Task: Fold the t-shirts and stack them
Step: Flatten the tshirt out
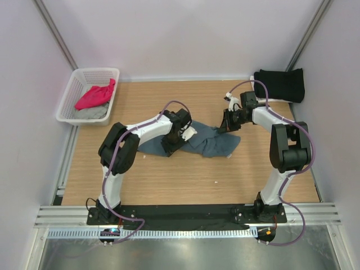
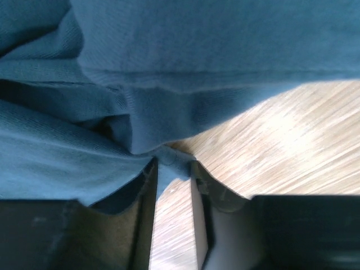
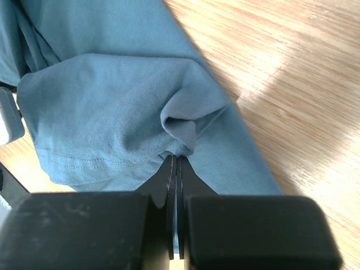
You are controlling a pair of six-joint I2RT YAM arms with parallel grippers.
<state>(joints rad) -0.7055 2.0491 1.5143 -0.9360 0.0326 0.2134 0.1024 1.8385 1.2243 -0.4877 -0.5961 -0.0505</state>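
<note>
One slate blue-grey t-shirt (image 1: 216,145): right gripper (image 3: 175,160) clamped on it, left gripper (image 2: 171,169) apart around its fold.

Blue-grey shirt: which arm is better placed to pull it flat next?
Probably the right: the right tool is shut on the blue-grey shirt; the left tool stands open around a fold.

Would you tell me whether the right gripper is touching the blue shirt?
Touching. The right wrist view shows the right gripper shut on a pinched fold of the blue shirt, with the cloth running straight into its closed fingertips.
</note>
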